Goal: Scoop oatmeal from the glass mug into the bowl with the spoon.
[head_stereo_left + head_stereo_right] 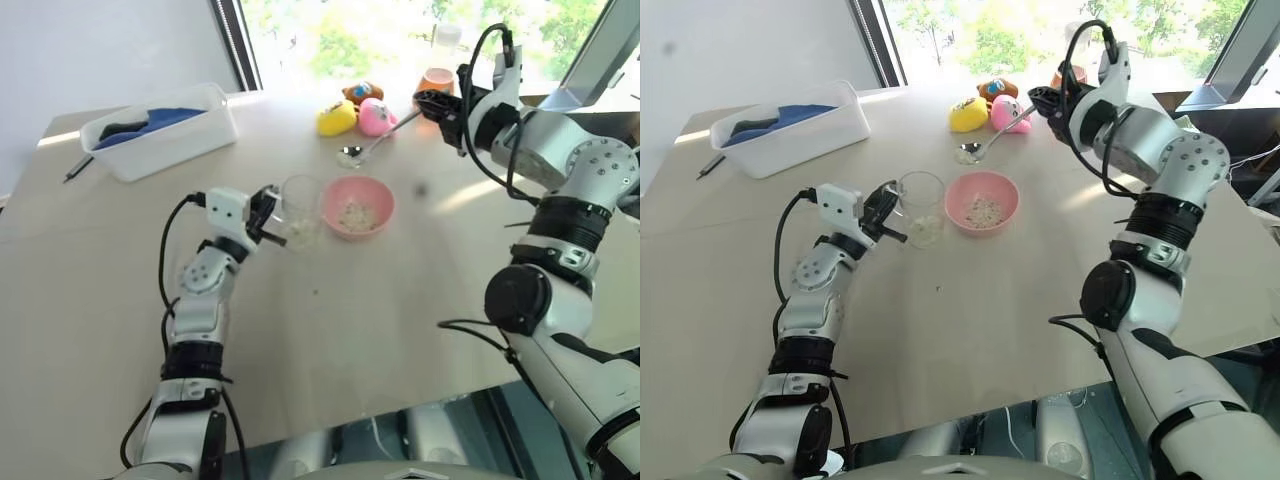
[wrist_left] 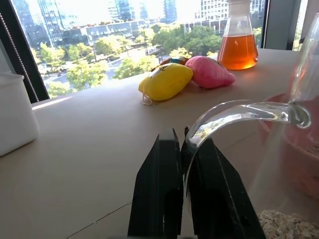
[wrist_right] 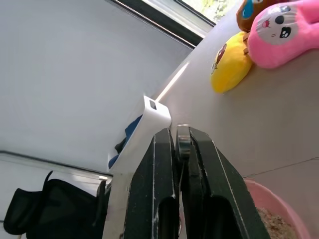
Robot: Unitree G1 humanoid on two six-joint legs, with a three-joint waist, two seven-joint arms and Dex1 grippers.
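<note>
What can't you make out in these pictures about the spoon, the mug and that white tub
- Spoon head: too small in the head views to tell whether oatmeal is on it; the right gripper hides all but a sliver of the handle in the right wrist view.
- Glass mug: cut off by the edge in the left wrist view.
- White tub: its wall hides most of the blue and dark contents.

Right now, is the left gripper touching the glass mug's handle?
Touching. The left wrist view shows the left gripper with its jaws shut on the glass mug's handle, the clear loop running down between them. The glass mug stands beside the bowl.
</note>
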